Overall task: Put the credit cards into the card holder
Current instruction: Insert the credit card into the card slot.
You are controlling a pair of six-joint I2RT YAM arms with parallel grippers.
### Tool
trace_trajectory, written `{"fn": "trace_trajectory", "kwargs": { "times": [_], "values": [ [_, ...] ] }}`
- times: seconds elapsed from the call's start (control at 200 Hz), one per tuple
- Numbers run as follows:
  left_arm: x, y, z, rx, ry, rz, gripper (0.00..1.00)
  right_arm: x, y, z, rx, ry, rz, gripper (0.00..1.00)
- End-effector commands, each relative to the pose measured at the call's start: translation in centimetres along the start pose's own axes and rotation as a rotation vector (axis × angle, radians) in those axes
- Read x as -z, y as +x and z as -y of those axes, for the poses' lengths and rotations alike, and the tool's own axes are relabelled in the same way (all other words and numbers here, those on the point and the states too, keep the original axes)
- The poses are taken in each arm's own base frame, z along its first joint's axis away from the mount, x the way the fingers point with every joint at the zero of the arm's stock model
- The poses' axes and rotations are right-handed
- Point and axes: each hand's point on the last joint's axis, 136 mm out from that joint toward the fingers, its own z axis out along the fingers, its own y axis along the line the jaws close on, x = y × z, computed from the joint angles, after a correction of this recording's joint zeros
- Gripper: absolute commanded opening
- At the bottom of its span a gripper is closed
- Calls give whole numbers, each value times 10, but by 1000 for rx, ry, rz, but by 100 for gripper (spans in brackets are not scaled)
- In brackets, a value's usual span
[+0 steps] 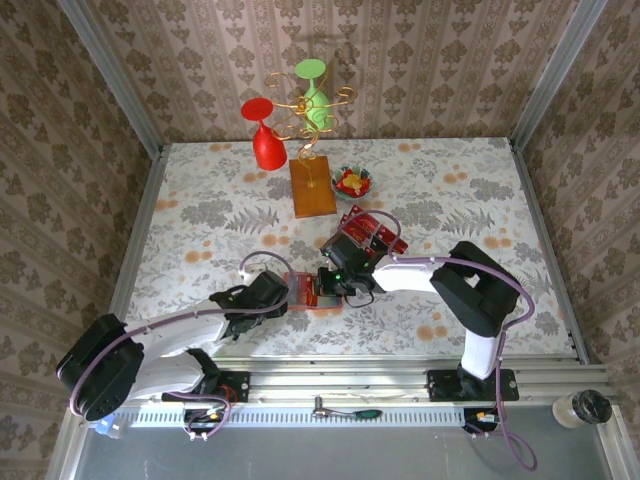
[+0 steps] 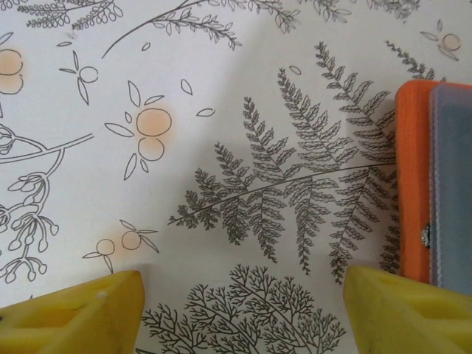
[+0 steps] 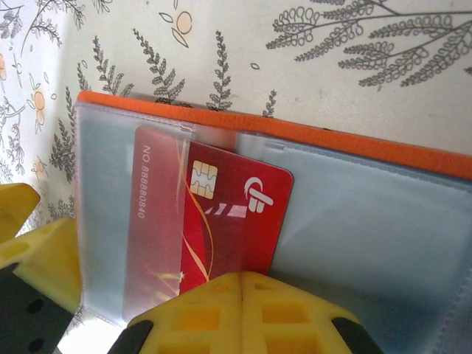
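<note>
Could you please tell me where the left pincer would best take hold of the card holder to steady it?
Probably the card holder's orange border nearest the open left pincer, approached sideways from that side. It lies open and flat on the table, so only that thin outer edge gives the fingers purchase.

Item: red credit card point(image 3: 221, 221), right wrist view, partly tucked under a clear sleeve of the orange card holder point(image 3: 332, 140).
- Printed number: "NO 888880840", pale characters running along the card's left end and read through the sleeve; the last digits are slightly hazy.
- Sign: white stylised emblem at the card's upper right, with no wording beside it.
- Small white marks below the chip: too faint to read.
</note>
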Motion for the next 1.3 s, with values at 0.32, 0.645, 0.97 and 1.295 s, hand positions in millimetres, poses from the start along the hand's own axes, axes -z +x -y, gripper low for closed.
{"fn": "trace_trajectory", "kwargs": {
  "times": [0.32, 0.645, 0.97, 1.295],
  "values": [
    [-12, 15, 0, -34, -4, -57, 72, -15, 7, -3, 17, 25, -61, 3],
    [-15, 17, 1, -33, 3, -61, 72, -24, 7, -13, 22, 12, -78, 3],
    [-15, 17, 1, -29, 11, -61, 72, -33, 10, -33, 47, -25, -113, 3],
    [-2, 4, -4, 4, 10, -18, 72, -16, 3, -43, 68, -40, -82, 3]
  ]
}}
